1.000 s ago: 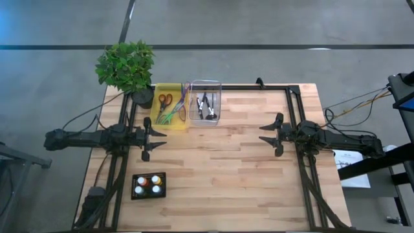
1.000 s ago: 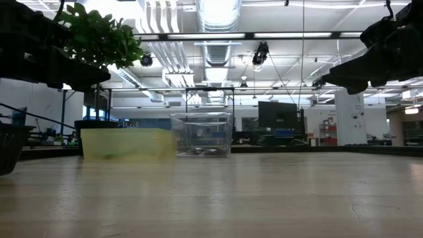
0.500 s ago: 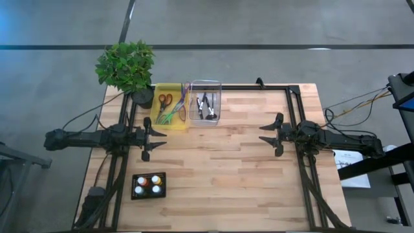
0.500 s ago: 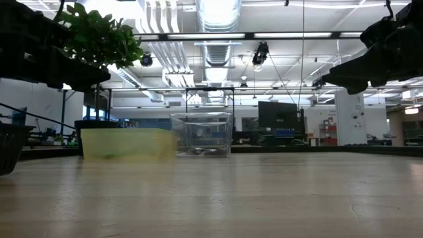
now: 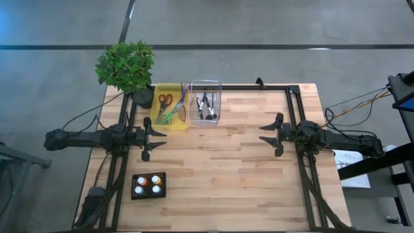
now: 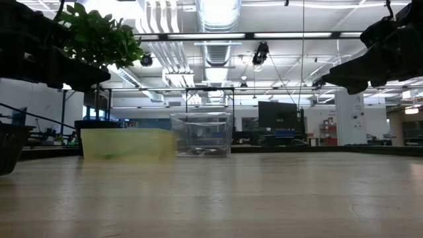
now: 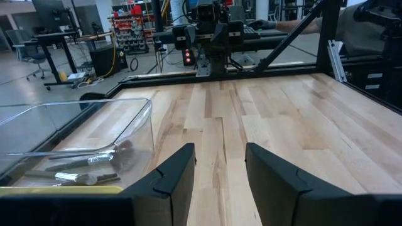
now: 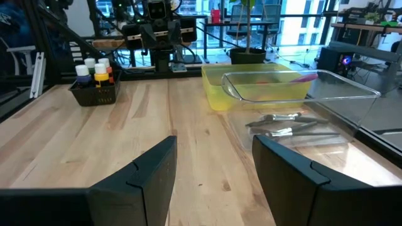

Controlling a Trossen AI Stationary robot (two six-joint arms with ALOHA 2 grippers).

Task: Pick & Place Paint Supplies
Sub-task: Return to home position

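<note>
Several small paint bottles (image 5: 148, 185) with white and coloured caps stand upright in a black tray (image 5: 162, 176) near the table's near-left corner, also seen as paint bottles (image 8: 94, 71) in the right wrist view. Dark-handled brushes (image 5: 206, 107) lie inside a clear bin (image 5: 206, 83) at the far edge; the brushes (image 7: 81, 166) show through its wall. My left gripper (image 5: 155, 144) hovers open at the table's left side. My right gripper (image 5: 270, 134) hovers open at the right side. Neither touches anything.
A yellow bin (image 5: 159, 120) holding scissors and coloured tools sits left of the clear bin. A potted plant (image 5: 127, 66) stands at the far-left corner. A black frame (image 5: 294, 103) runs along the far and right edges. Bare wood lies between the arms.
</note>
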